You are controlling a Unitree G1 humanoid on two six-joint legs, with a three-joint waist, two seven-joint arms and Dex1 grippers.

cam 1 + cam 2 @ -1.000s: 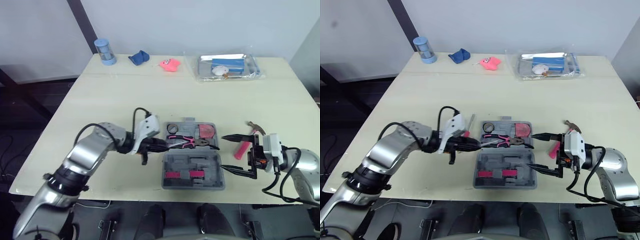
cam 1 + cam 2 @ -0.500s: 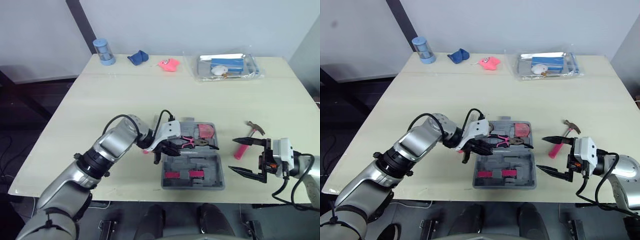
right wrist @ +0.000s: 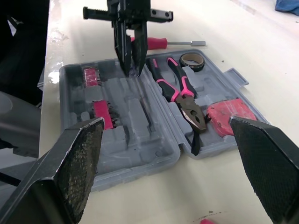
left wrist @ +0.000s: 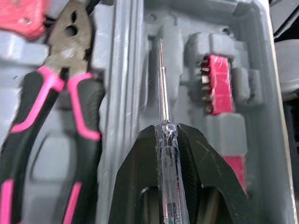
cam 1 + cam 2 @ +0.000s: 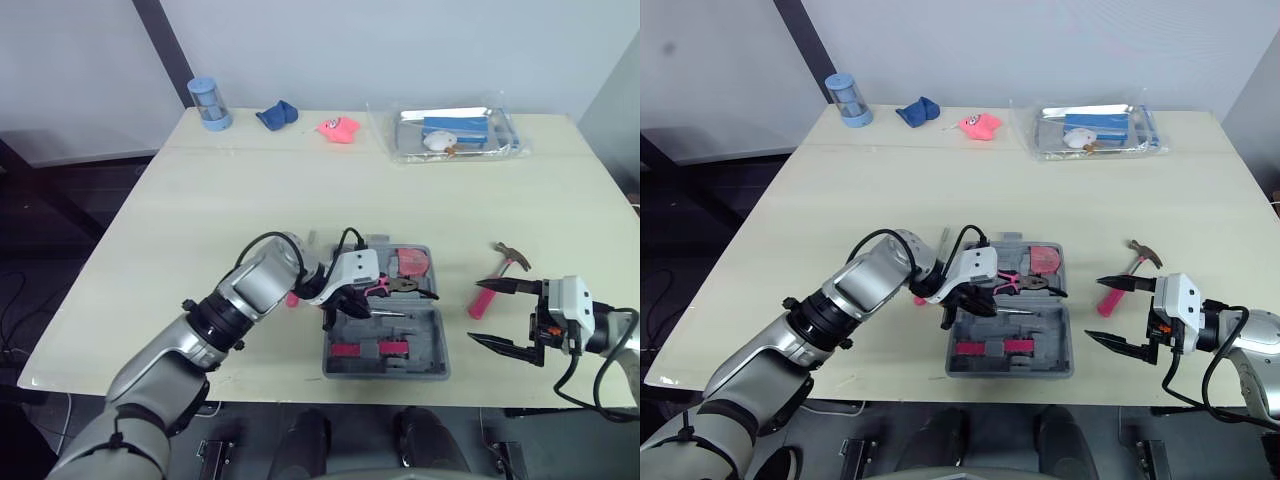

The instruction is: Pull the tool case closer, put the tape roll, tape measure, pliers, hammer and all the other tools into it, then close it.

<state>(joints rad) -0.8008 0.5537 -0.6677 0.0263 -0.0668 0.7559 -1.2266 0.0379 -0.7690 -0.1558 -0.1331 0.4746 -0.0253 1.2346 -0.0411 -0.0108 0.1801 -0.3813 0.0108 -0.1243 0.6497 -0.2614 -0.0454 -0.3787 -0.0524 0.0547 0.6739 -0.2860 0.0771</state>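
The pale desk (image 5: 200, 200) carries the grey tool case (image 5: 420, 325), which lies open with both halves flat. Over the case's near half hangs the left tool (image 4: 167, 129), its fingers pressed onto the clear handle of a thin screwdriver (image 4: 163, 93). The shaft points along a moulded groove of that half, and whether the tip touches the case cannot be told. Right of the case and apart from it, the right tool (image 5: 475, 312) is spread wide with nothing between its fingers. The hammer (image 5: 1127, 268) lies on the desk right of the case's far half. In that far half lie the pliers (image 3: 175, 86), the tape measure (image 3: 231, 112) and the tape roll (image 3: 192, 60). A pink-handled screwdriver (image 3: 156, 43) lies just left of the case.
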